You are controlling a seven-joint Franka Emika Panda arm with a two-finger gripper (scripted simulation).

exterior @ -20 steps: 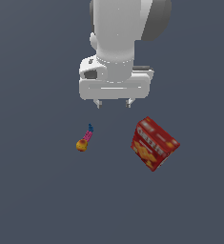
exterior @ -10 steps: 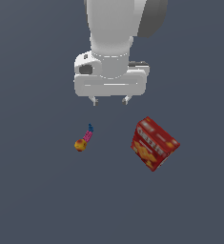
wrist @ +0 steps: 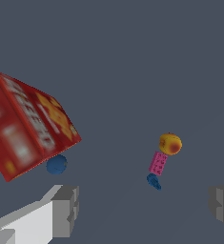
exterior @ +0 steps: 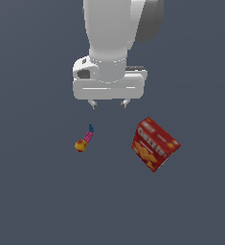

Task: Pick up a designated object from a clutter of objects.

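The small magenta-pink studded brick [exterior: 88, 136] lies on the grey floor between a tiny blue piece [exterior: 91, 128] and a yellow-red ball [exterior: 80, 145]. It also shows in the wrist view [wrist: 157, 163], with the ball [wrist: 170, 144] and the blue piece [wrist: 154, 181] at its ends. The large red cracker box [exterior: 154, 144] stands tilted to the exterior view's right. My gripper [exterior: 109, 103] hangs open and empty above the floor, between the brick and the box and farther back. Its fingers [wrist: 66, 209] are wide apart in the wrist view.
A small blue ball [wrist: 56, 164] shows in the wrist view beside the cracker box [wrist: 27, 124]. The floor is plain dark grey all around.
The arm has shifted toward the exterior view's left, nearer the brick cluster. The objects have not moved, except the yellow-red ball, which has rolled slightly left.
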